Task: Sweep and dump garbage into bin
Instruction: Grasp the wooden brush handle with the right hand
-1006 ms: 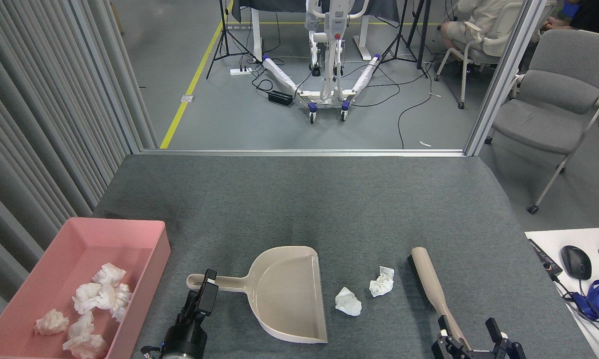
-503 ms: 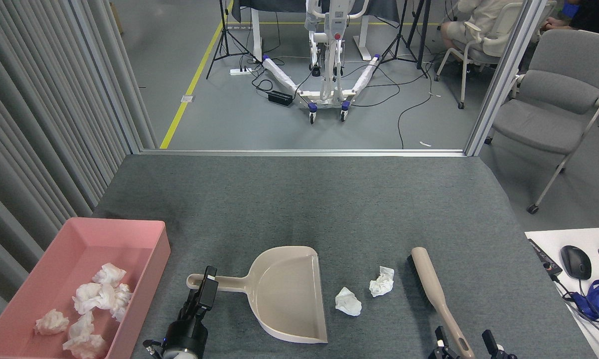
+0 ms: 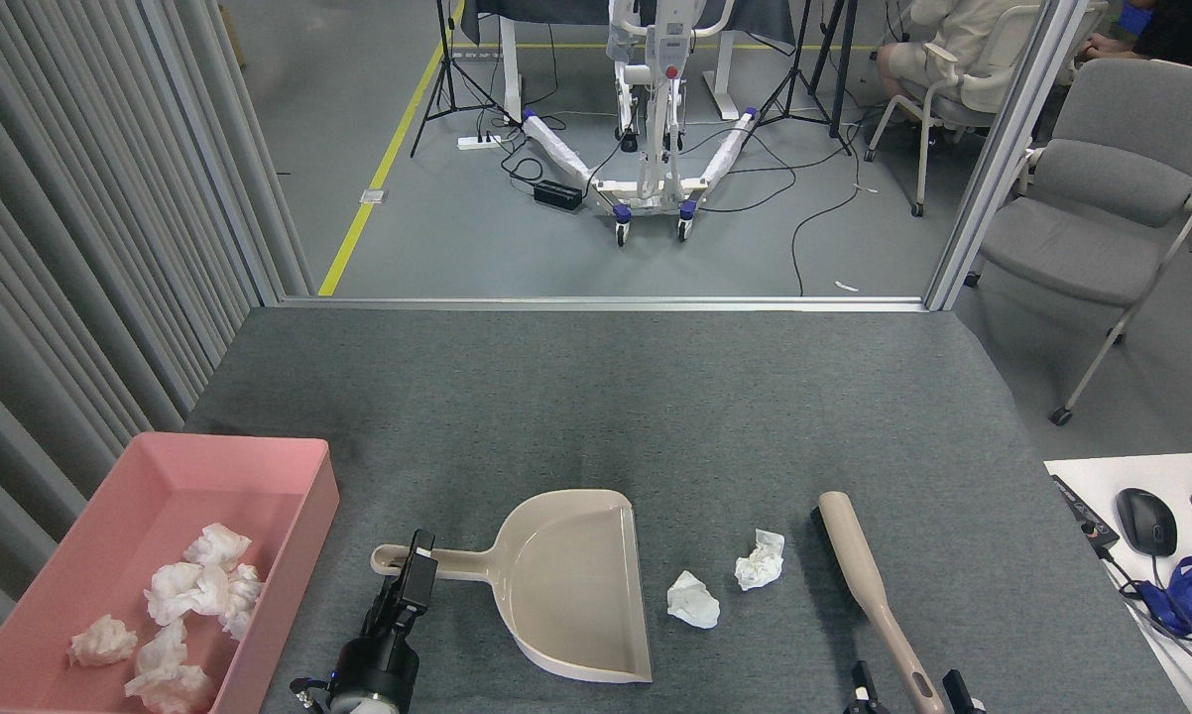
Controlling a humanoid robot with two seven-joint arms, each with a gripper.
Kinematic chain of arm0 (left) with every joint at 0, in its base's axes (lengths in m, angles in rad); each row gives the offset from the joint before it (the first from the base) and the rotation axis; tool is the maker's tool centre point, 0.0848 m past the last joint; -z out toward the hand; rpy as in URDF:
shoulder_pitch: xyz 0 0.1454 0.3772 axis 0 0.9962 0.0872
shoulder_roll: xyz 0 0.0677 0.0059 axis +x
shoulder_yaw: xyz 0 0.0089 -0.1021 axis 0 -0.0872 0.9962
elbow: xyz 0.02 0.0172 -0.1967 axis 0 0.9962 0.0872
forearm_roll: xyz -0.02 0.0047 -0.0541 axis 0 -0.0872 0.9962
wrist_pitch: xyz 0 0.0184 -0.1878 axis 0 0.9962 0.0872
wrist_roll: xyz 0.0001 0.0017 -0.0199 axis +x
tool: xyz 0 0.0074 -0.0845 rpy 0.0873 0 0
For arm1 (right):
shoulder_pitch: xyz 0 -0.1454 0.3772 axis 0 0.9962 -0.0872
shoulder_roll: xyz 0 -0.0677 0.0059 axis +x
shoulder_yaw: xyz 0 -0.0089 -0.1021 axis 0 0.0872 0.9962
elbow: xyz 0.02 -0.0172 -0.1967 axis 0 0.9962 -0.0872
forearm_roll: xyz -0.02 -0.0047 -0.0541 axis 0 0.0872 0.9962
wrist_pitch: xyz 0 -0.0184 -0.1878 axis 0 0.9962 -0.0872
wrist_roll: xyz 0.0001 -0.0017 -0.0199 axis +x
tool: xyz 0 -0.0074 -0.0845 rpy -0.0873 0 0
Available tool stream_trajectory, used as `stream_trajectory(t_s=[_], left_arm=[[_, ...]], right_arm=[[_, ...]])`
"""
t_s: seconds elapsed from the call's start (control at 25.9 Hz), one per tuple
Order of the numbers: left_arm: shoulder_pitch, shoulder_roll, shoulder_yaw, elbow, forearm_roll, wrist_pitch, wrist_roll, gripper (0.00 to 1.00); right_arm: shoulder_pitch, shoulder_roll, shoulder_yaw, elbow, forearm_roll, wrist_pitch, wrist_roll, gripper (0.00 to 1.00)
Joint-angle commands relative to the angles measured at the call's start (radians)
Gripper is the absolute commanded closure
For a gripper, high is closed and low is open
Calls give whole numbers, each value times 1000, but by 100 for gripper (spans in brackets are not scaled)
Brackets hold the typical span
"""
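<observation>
garbage: two white tissue wads (image 3: 693,599) (image 3: 761,559) loose on the grey mat, between dustpan (image 3: 576,580) mouth and brush (image 3: 866,585); more wads (image 3: 199,590) already in the bin.
bin: pink tub (image 3: 298,516), far left, well apart from the loose wads.
left gripper (image 3: 419,568): at the dustpan handle end, seen end-on, can't tell if my claw is spread or closed.
right gripper (image 3: 906,692): only finger tips show at the bottom edge, spread wide either side of the brush handle, not clamped.
vs earlier: right gripper has dropped lower in view; left shifted slightly; wads, dustpan, brush unmoved.
</observation>
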Motion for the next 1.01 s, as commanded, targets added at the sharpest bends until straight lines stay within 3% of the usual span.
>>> stream_trajectory(t_s=[0.0,0.31,0.54,0.97], left_arm=[[-2,0,2,9,0,-13,0,28],[-2,0,6,14,0,-28,0,36],[-2,0,8,24,-2,-64,0,49],[0,5,8,28,-9,-102,0,68]], right_arm=[[-17,6,2,14,2,6,1,2],[-27,5,1,28,6,15,1,2],[-40,3,2,42,6,23,-1,4],[-40,0,2,42,8,12,-1,57]])
